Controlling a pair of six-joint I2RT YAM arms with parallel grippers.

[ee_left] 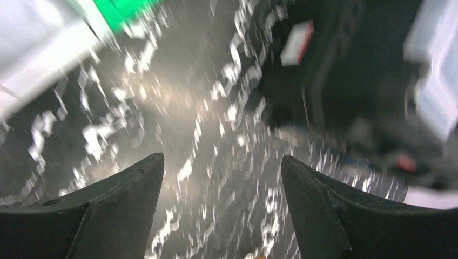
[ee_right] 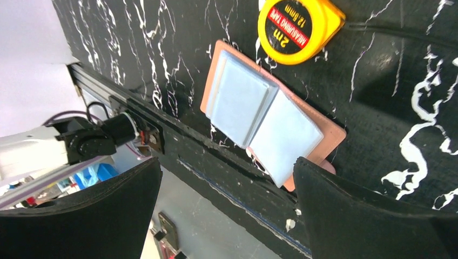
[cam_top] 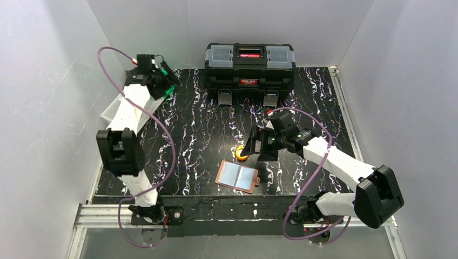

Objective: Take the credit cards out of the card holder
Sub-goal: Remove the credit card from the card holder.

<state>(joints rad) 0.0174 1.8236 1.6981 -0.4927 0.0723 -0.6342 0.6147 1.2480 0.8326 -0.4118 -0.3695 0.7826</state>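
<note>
Right gripper [ee_right: 227,162]: black fingers spread wide with nothing between them. It hangs over the middle of the worktop [cam_top: 189,135], facing the near edge.
Left gripper [ee_left: 222,159]: fingers apart and empty, over the far left corner. Its own wrist view is blurred.
Tape measure [ee_right: 297,27]: a round yellow plastic case with a black label. In the top view it lies right at the right gripper's fingers and partly covers the line from them to the holder.
Card holder [ee_right: 270,118]: lies opened flat near the middle of the near edge, just beside the tape measure on its near side, with a sliver of worktop between them. The rim is tan-brown leather with rounded corners, and two pale bluish sleeves face up. A small tab [cam_top: 258,181] sticks out on its right.
Cards: the sleeves look cloudy, so I cannot tell whether any cards sit inside.
Toolbox [cam_top: 249,67]: a large black plastic box with clear lid compartments and two front latches, at the middle of the far edge, well apart from the holder.
White bin [cam_top: 114,112]: at the left edge, partly hidden under the left arm.
Cables [cam_top: 167,140]: purple loops trail over the worktop from each arm.
Worktop: black with white marble-like veins, and glossy.
</note>
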